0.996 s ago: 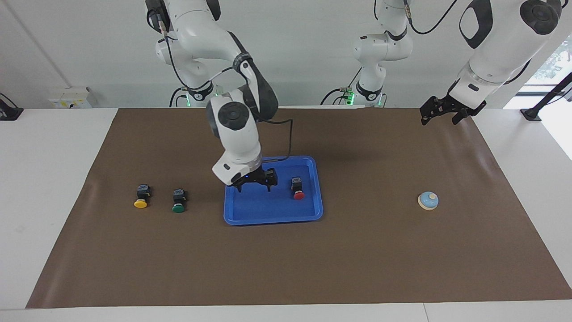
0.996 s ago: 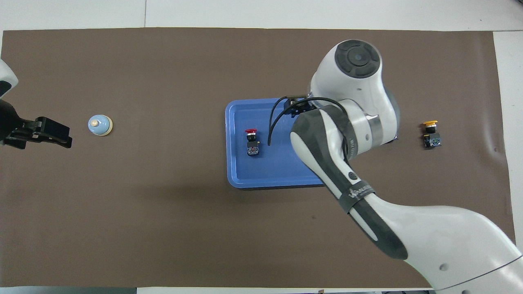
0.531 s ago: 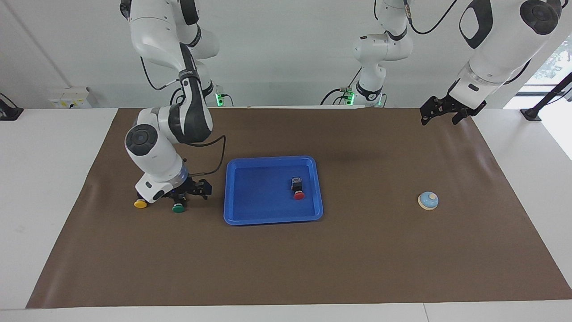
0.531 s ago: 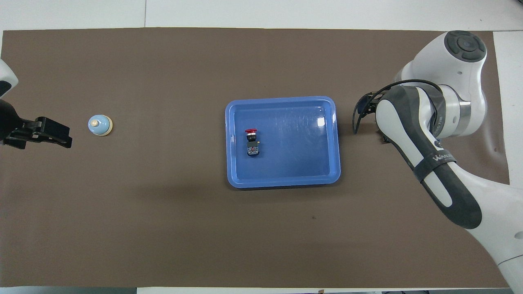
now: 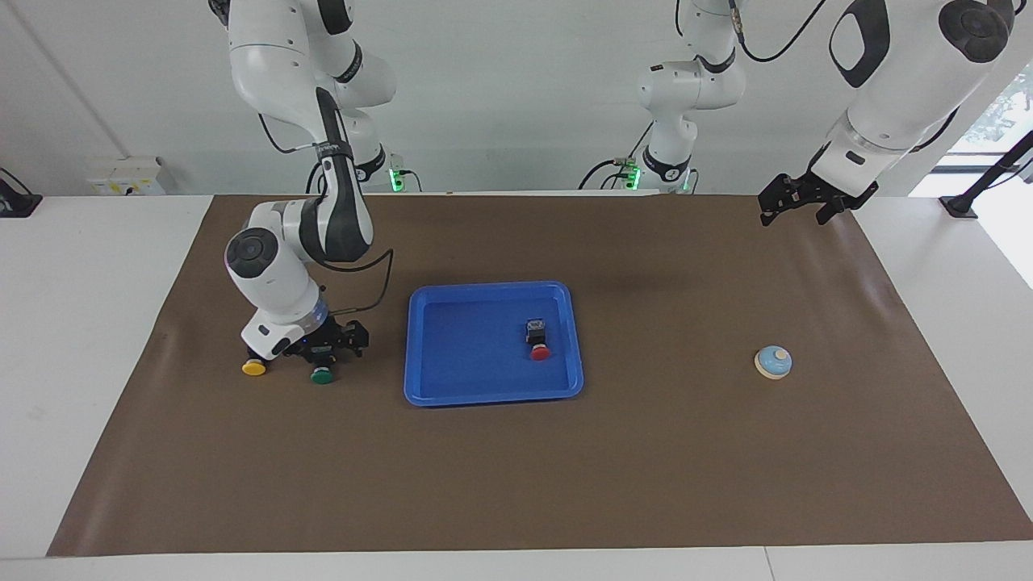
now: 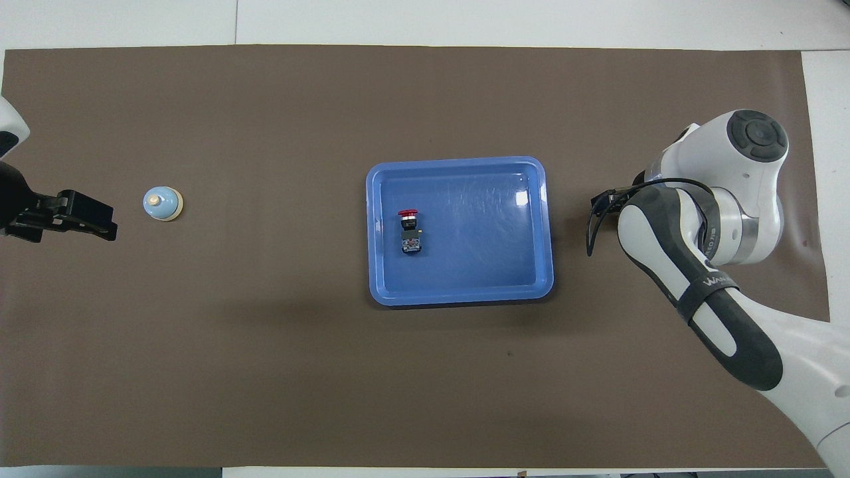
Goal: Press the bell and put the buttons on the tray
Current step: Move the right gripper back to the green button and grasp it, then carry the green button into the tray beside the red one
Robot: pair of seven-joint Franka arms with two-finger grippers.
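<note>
The blue tray (image 5: 468,359) (image 6: 478,259) lies mid-table with the red button (image 5: 538,340) (image 6: 409,230) lying in it. The green button (image 5: 323,375) and yellow button (image 5: 254,368) lie on the mat toward the right arm's end. My right gripper (image 5: 337,350) is open and down at the green button, hiding its black body; only the green cap shows. In the overhead view the right arm covers both these buttons. The light blue bell (image 5: 773,362) (image 6: 162,203) stands toward the left arm's end. My left gripper (image 5: 795,203) (image 6: 73,216) waits open in the air there, holding nothing.
A brown mat (image 5: 516,468) covers the table, with bare white table (image 5: 89,323) around its edges. The right arm's elbow (image 6: 704,219) hangs over the mat beside the tray. The left arm's white base (image 5: 674,97) stands at the robots' edge.
My right gripper has left the tray, swung over to the green button and settled low at it. The red button stays in the tray. The left arm has not moved.
</note>
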